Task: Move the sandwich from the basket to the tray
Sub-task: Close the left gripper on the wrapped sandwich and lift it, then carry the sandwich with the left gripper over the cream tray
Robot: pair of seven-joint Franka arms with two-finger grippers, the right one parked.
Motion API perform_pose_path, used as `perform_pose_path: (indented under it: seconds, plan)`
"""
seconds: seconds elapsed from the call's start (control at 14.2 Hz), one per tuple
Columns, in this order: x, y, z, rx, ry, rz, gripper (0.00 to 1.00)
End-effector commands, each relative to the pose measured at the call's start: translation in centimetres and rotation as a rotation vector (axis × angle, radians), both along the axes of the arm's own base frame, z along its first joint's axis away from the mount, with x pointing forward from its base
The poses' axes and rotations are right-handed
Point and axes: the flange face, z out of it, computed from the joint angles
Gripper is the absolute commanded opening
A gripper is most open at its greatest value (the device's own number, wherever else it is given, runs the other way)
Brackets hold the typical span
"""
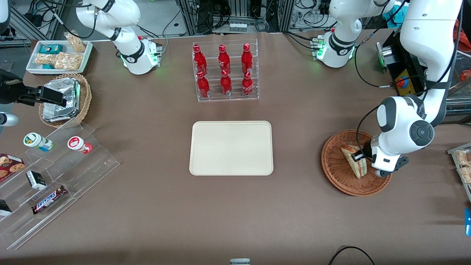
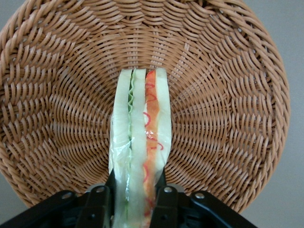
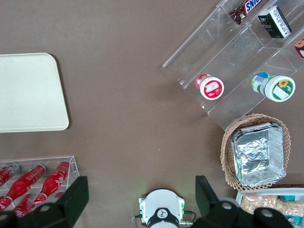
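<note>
The sandwich (image 1: 356, 168) (image 2: 140, 137) is a white-bread wedge with green and orange-red filling, standing on edge in the reddish-brown wicker basket (image 1: 336, 167) (image 2: 228, 95) at the working arm's end of the table. My left gripper (image 1: 358, 157) (image 2: 138, 202) is down inside the basket, and its black fingers (image 2: 100, 206) press on both bread faces of the sandwich. The cream tray (image 1: 231, 147) (image 3: 28, 92) lies bare at the middle of the table, a good way sideways from the basket.
A clear rack of red bottles (image 1: 225, 71) stands farther from the front camera than the tray. Toward the parked arm's end are a smaller basket of foil packets (image 1: 64, 99), a white snack tray (image 1: 59, 55) and a stepped acrylic shelf (image 1: 55, 173).
</note>
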Motion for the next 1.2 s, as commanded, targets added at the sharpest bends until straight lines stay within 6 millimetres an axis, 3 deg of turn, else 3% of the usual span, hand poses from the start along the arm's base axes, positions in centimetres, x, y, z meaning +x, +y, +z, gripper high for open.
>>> perform_pose_path:
  seconds: [0.0,0.28,0.35,0.49,0.56,0.7,0.84,1.05,1.12]
  plan:
    - [0.6,-0.2,1.6,0.004,-0.034,0.008,0.2]
    - [1.5,-0.8,5.9,0.002,-0.051,-0.005,0.17]
    - [1.9,-1.6,6.8,0.001,-0.043,-0.015,0.17]
    - [1.9,-5.2,8.2,-0.009,-0.036,-0.084,0.18]
    - [1.6,-7.5,8.6,-0.015,-0.04,-0.155,0.18]
    - [0.5,-14.5,8.2,-0.042,-0.035,-0.277,0.18]
    - [-1.4,-20.8,6.9,-0.047,-0.01,-0.322,0.18]
    - [-4.7,-32.7,5.6,-0.046,0.001,-0.383,0.18]
    - [-5.2,-35.6,5.1,-0.051,0.002,-0.373,0.18]
